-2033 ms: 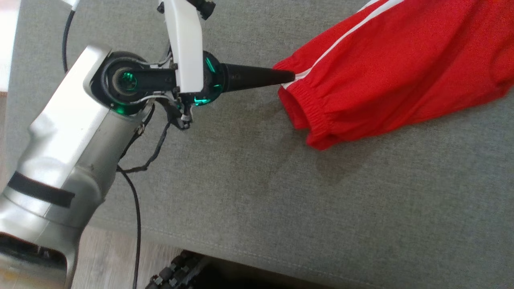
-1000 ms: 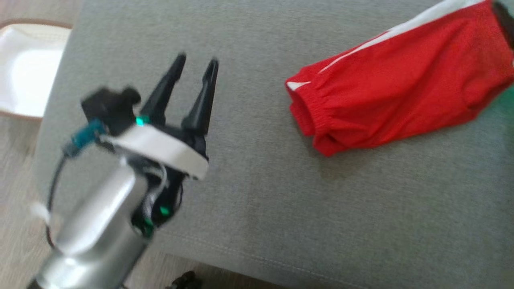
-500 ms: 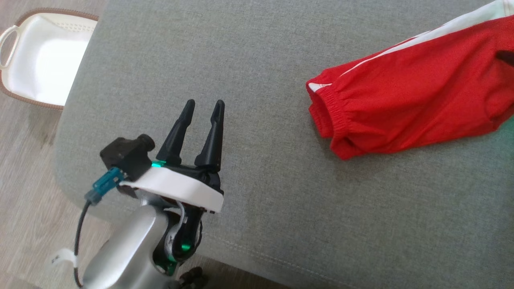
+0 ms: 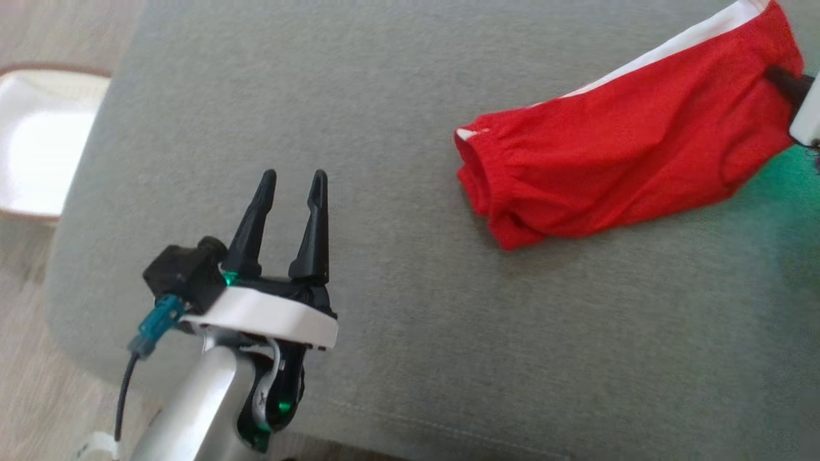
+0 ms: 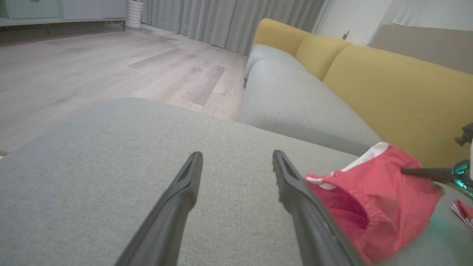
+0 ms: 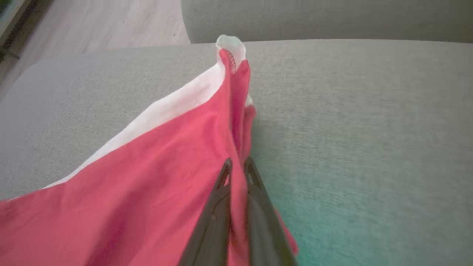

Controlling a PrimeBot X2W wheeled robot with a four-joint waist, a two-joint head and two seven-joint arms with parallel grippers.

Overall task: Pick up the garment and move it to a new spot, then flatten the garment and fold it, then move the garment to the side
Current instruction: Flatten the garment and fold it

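Left gripper [image 4: 293, 176] has released garment [image 4: 615, 160]; basket [image 4: 38, 153] sits well aside.

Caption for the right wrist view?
Right pincer shut on a fold of the red garment, grey sofa cushion beneath.

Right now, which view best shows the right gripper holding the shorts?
Right wrist view: the right gripper pinches the shorts up close. Head view clips it at the edge; left wrist view shows it small.
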